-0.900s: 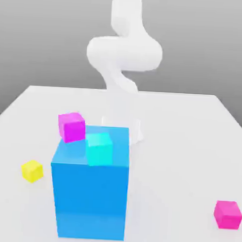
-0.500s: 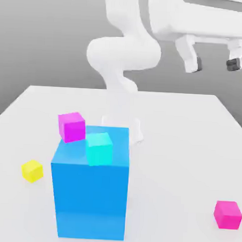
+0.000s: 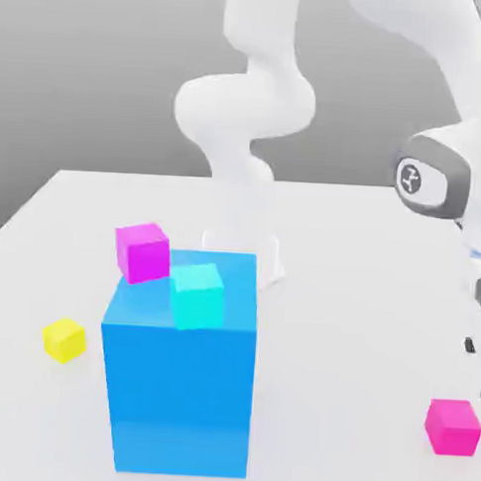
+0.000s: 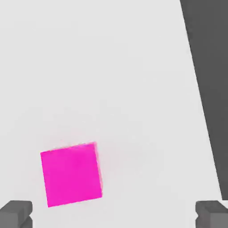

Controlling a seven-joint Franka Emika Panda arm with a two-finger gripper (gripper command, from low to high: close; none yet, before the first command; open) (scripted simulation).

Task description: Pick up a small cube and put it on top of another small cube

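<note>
The small hot-pink cube (image 3: pixel 451 426) lies on the white table near the front, at the exterior view's right. In the hand view this cube (image 4: pixel 71 174) sits below my gripper (image 4: pixel 113 216), off to one side of the gap and closer to one dark fingertip (image 4: pixel 15 213). The gripper is open, its fingers wide apart and holding nothing. My wrist (image 3: pixel 436 180) hangs at the exterior view's right edge, above the cube. A small cyan cube (image 3: pixel 197 295) rests on the big blue block (image 3: pixel 178 380).
A purplish magenta cube (image 3: pixel 142 251) sits at the blue block's far left top corner; whether on it or behind it, I cannot tell. A yellow cube (image 3: pixel 64 339) lies on the table left of the block. The table edge (image 4: pixel 202 111) runs close to the hot-pink cube.
My arm has swung from high at the back down to the exterior view's right edge, over the hot-pink cube. No cube has moved.
</note>
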